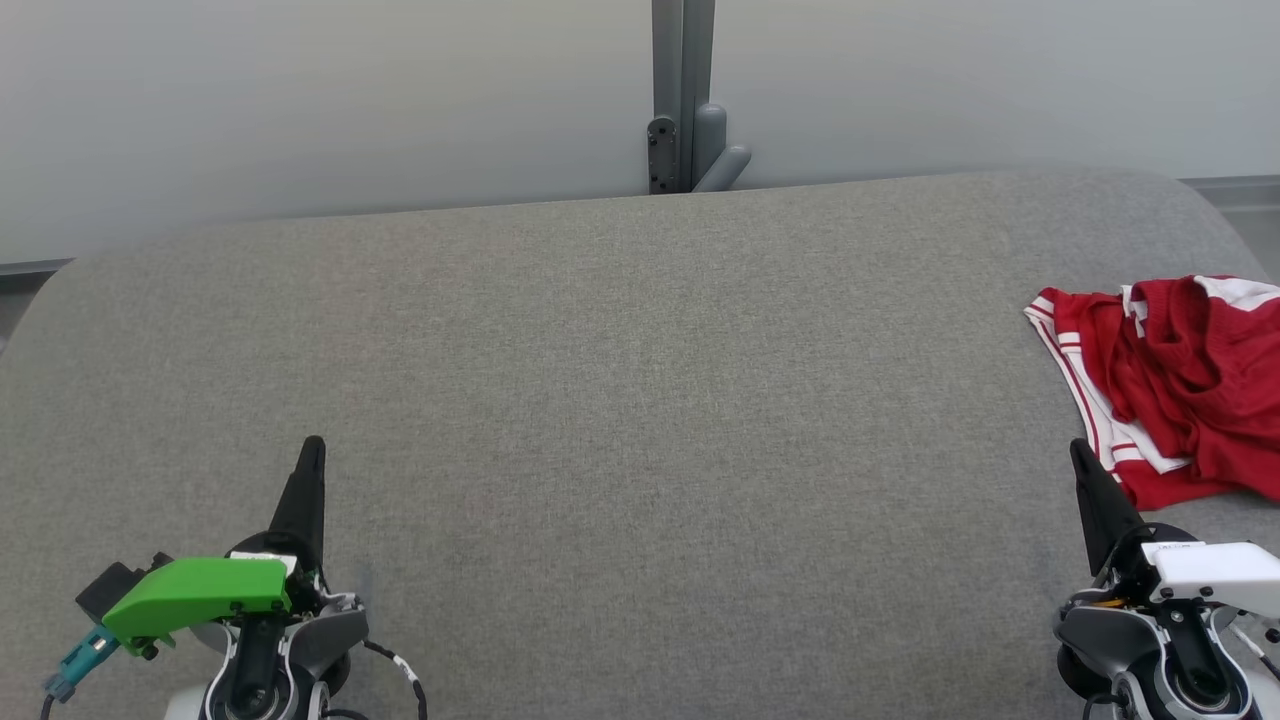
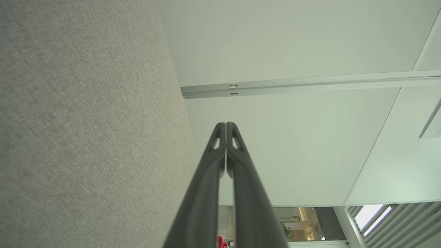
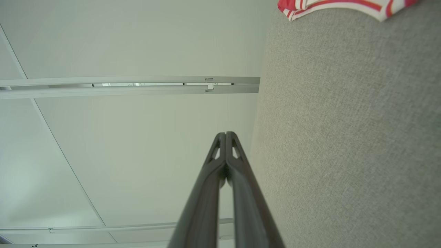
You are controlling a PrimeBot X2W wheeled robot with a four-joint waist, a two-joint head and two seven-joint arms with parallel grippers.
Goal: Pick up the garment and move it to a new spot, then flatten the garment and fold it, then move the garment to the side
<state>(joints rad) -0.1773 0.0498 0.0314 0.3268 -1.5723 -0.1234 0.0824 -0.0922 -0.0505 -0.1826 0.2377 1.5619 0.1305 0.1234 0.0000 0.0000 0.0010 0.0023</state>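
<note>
At the near edge of the grey padded table (image 1: 620,420), the left gripper (image 1: 313,448) and right gripper (image 1: 1080,450) both have their fingers pressed together, holding nothing. Just beyond the right gripper, at the table's right edge, lies the crumpled red garment (image 1: 1190,380). It looks light, limp and probably slippery, so it is best pinched at its white-striped hem on the left.
</note>
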